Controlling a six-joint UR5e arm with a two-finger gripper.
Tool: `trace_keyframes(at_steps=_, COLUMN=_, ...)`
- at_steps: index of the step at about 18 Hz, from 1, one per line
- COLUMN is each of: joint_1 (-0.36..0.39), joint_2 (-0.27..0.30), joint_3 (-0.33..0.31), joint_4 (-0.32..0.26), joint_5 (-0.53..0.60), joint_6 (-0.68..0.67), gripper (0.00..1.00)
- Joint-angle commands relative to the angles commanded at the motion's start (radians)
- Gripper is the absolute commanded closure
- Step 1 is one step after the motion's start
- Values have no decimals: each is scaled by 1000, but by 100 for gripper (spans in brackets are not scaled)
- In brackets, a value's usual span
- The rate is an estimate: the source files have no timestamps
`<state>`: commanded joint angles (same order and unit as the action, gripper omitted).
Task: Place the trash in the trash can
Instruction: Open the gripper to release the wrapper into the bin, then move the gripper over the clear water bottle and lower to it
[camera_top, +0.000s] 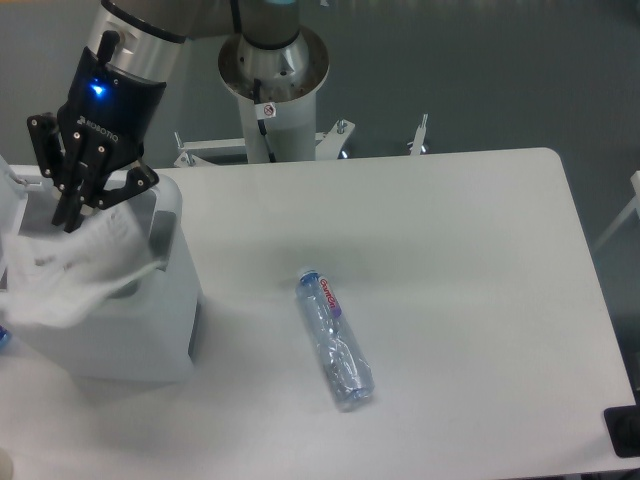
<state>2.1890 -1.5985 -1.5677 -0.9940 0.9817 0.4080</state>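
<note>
Fingers (70, 215) opening, pouch (65, 270) dropping over trash can (150, 330); release is under way, bottle (335, 340) next

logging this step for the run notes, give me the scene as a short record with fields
gripper: over the trash can's opening, fingers close together at the pouch's top edge
pouch: white, crumpled, draped over the trash can's opening and front rim
trash can: white bin at the table's left edge
bottle: clear, blue cap, lying on its side mid-table, clear of the bin
table: white
left to do: bottle not yet in the trash can
</note>
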Motion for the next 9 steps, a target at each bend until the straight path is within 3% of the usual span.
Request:
trace_keyframes(at_steps=3, joint_1=46, joint_2=-5, joint_3=14, joint_4=2, joint_5=2, joint_6=0, gripper=0)
trace_keyframes(at_steps=5, joint_1=159, joint_2=-15, joint_3=17, joint_4=2, joint_5=2, joint_6=-3, gripper=0)
trace_keyframes(at_steps=9, joint_1=285, joint_2=-99, joint_3=18, joint_4=-2, joint_5=6, joint_6=-2, gripper=0)
